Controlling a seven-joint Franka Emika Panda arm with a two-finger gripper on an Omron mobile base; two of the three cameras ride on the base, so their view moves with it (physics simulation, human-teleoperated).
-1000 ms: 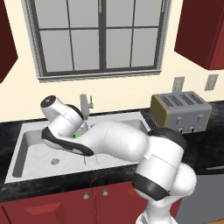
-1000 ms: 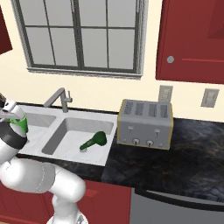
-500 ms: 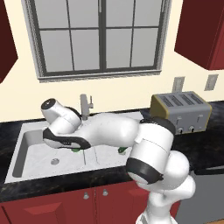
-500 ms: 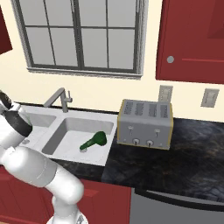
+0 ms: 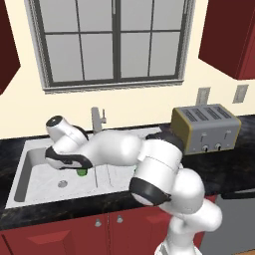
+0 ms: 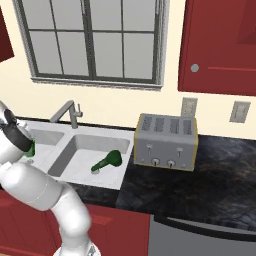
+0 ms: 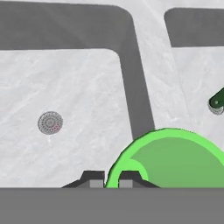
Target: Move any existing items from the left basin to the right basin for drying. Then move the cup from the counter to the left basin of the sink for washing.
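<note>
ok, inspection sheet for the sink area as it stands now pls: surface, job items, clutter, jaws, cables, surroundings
Surface: black speckled counter around a light-grey double sink.
Job's things: dark green scoop lies in the right basin. Bright green cup is held over the left basin, close to the divider; not set down yet.
Clutter: toaster on the counter right of the sink.
Grippers: gripper jaws shut on the cup rim, one finger inside, one outside.
Cables: nothing seen.
Surroundings: faucet behind the sink, window above, red cabinets, wall outlets.
</note>
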